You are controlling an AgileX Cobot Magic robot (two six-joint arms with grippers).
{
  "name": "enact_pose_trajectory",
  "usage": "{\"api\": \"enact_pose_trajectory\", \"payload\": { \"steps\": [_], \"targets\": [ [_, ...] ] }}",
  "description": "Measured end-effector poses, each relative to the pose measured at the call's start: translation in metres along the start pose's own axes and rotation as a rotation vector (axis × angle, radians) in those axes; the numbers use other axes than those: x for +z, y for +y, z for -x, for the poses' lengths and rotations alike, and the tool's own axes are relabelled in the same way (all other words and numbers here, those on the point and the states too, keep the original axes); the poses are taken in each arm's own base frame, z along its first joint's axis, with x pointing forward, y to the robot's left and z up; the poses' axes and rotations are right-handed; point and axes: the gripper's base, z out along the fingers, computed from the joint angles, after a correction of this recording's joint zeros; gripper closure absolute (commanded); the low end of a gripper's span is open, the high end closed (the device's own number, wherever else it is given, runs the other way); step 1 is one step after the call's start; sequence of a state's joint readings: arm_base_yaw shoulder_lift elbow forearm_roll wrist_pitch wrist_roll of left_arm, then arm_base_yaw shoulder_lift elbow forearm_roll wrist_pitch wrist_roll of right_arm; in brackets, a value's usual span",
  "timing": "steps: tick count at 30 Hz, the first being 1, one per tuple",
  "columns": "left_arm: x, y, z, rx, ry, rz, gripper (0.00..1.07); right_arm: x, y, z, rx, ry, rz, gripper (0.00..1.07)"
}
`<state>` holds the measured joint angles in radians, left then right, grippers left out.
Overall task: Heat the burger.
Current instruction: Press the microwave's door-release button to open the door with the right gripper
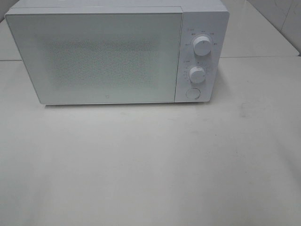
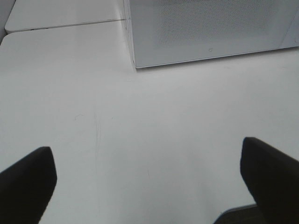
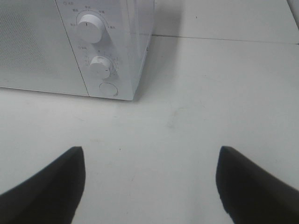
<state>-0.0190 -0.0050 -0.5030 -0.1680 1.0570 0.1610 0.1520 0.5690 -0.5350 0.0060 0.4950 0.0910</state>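
Note:
The burger is out of view in every frame. A white microwave (image 1: 108, 54) stands at the back of the white table (image 1: 150, 165) with its door shut. Neither arm shows in the high view. In the left wrist view my left gripper (image 2: 149, 177) hangs open over bare table, short of the microwave's lower corner (image 2: 136, 65), nothing between its dark fingers (image 2: 28, 179). In the right wrist view my right gripper (image 3: 149, 179) is also open and empty, facing the microwave's control panel (image 3: 100, 56).
The panel carries two round knobs (image 1: 202, 45) (image 1: 197, 74) and a round button (image 1: 192, 93) below them. A seam (image 1: 263, 57) between table sections runs behind and beside the microwave. Tiled wall shows at the far right corner.

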Motion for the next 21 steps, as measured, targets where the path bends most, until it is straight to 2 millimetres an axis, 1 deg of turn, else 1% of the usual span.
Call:
{"api": "enact_pose_trajectory", "payload": {
  "steps": [2,3,6,8,9,10,11,12,13,14,15,18,19,20,21],
  "targets": [
    [0.000,0.000,0.000,0.000,0.000,0.000,0.06,0.004,0.000,0.001,-0.001,0.005,-0.001,0.32],
    [0.000,0.000,0.000,0.000,0.000,0.000,0.06,0.012,0.000,0.004,-0.001,0.003,-0.001,0.32],
    [0.000,0.000,0.000,0.000,0.000,0.000,0.06,0.015,0.000,0.005,-0.001,0.002,-0.001,0.32],
    [0.000,0.000,0.000,0.000,0.000,0.000,0.06,0.031,0.001,0.010,-0.001,0.000,-0.001,0.32],
    [0.000,0.000,0.000,0.000,0.000,0.000,0.06,0.035,0.001,0.011,-0.001,-0.001,-0.001,0.32],
    [0.000,0.000,0.000,0.000,0.000,0.000,0.06,0.035,0.001,0.011,-0.001,-0.001,-0.001,0.32],
    [0.000,0.000,0.000,0.000,0.000,0.000,0.06,0.043,0.001,0.013,0.000,0.002,-0.001,0.32],
    [0.000,0.000,0.000,0.000,0.000,0.000,0.06,0.047,0.001,0.013,0.000,0.003,-0.001,0.32],
    [0.000,0.000,0.000,0.000,0.000,0.000,0.06,0.047,0.001,0.013,0.000,0.003,-0.001,0.32],
    [0.000,0.000,0.000,0.000,0.000,0.000,0.06,0.054,0.001,0.015,0.000,0.002,-0.002,0.32],
    [0.000,0.000,0.000,0.000,0.000,0.000,0.06,0.054,0.001,0.015,0.000,0.002,-0.002,0.32],
    [0.000,0.000,0.000,0.000,0.000,0.000,0.06,0.070,0.001,0.018,0.000,-0.013,-0.001,0.32],
    [0.000,0.000,0.000,0.000,0.000,0.000,0.06,0.070,0.001,0.018,0.000,-0.013,-0.001,0.32],
    [0.000,0.000,0.000,0.000,0.000,0.000,0.06,0.077,0.001,0.019,0.000,-0.026,0.000,0.32],
    [0.000,0.000,0.000,0.000,0.000,0.000,0.06,0.077,0.001,0.019,0.000,-0.026,0.000,0.32]
  ]
}}
